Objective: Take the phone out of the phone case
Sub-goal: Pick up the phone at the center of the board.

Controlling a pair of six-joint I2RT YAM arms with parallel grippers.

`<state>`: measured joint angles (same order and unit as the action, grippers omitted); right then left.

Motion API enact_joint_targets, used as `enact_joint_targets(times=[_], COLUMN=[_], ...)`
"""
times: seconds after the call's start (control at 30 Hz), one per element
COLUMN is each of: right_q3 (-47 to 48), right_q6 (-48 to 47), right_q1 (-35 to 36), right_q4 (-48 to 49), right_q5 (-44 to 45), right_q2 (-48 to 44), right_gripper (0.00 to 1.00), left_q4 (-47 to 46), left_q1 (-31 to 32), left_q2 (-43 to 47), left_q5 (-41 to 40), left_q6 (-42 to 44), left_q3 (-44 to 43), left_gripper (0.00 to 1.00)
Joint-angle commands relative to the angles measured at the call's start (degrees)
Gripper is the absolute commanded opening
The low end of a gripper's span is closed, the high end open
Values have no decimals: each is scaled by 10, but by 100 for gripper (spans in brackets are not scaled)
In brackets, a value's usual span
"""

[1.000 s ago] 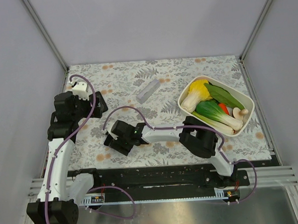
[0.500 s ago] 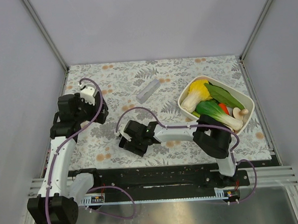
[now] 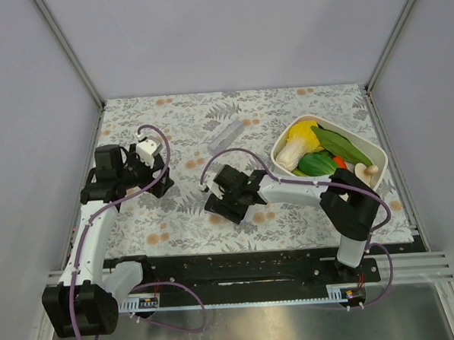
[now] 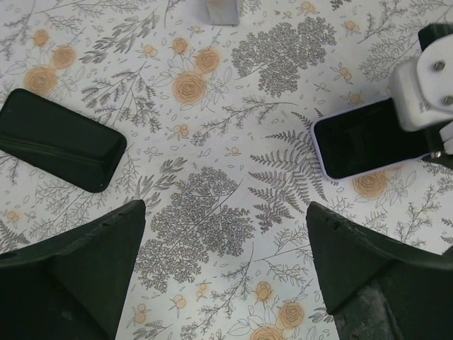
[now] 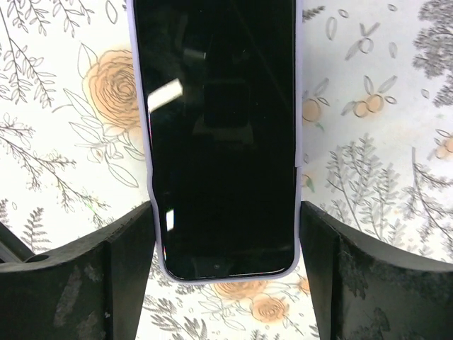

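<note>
A black-screened phone (image 5: 219, 127) lies face up in a lilac case (image 5: 146, 163). My right gripper (image 5: 226, 212) is shut on it, one finger pressed against each long side of the case near its bottom end. In the top view the right gripper (image 3: 228, 196) sits left of centre on the floral mat and hides the phone. The left wrist view shows one end of the cased phone (image 4: 357, 142) sticking out from under the right gripper. My left gripper (image 4: 226, 212) is open and empty over the mat, to the left of the right one (image 3: 161, 185).
A flat black rounded slab (image 4: 60, 138) lies on the mat at the left of the left wrist view. A grey block (image 3: 225, 137) lies further back. A white bowl (image 3: 276, 158) of vegetables stands at the right.
My right gripper has moved right and slightly toward the back across the mat. My left gripper has swung right toward the middle.
</note>
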<state>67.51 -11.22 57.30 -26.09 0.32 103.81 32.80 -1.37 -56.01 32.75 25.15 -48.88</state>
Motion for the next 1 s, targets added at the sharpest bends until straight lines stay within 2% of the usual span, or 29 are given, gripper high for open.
enact_joint_targets(times=[0.0,0.23,0.53,0.77,0.97], right_q3=[-3,-3,13,33,46], right_q6=[-22,-25,-6,28,48], right_q1=[-17,-39,-75,-114,-133], right_q4=[11,10,-16,-34,-39], right_q5=[-1,-37,-125,-206,-243], right_q2=[-59,-78,-90,-70,-47], right_gripper=[0,0,0,0,0], left_q4=[-1,27,19,-40,-124], left_q1=[-1,5,50,122,216], left_q2=[-16,-27,-21,-20,-38], left_q5=[60,155,173,130,47], left_q6=[44,139,199,192,177], left_q3=[4,26,51,77,99], left_gripper=[99,99,99,99,99])
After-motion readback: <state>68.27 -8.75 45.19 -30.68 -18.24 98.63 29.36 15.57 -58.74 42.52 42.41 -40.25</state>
